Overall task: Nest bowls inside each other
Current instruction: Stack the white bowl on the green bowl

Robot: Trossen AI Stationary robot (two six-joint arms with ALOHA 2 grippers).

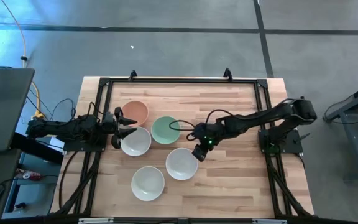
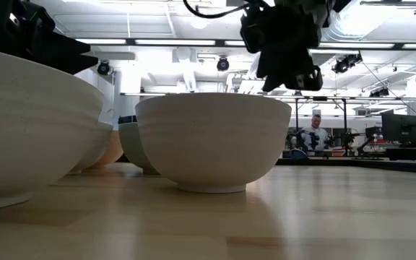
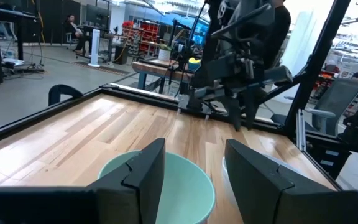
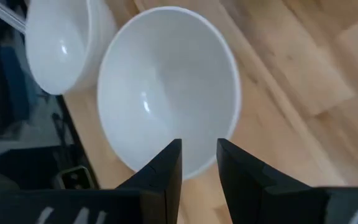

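Observation:
Five bowls stand on their bases on the wooden table (image 1: 241,180): a salmon-orange bowl (image 1: 135,112), a mint green bowl (image 1: 165,130), and three white bowls (image 1: 135,141), (image 1: 181,163), (image 1: 148,183). My left gripper (image 1: 128,124) is open and empty between the salmon bowl and the nearest white bowl, pointing at the mint bowl (image 3: 166,186). My right gripper (image 1: 199,154) is open by a narrow gap. It points down above the right-hand rim of the middle white bowl (image 4: 166,81). In the low view my right gripper (image 2: 295,72) hangs clear above that bowl (image 2: 215,141).
A black metal frame (image 1: 179,81) runs along the table's far edge and down both sides. Another white bowl (image 4: 61,43) stands close beside the one under my right gripper. Bare wood lies at the table's right and far parts. A person (image 2: 313,136) sits in the room beyond.

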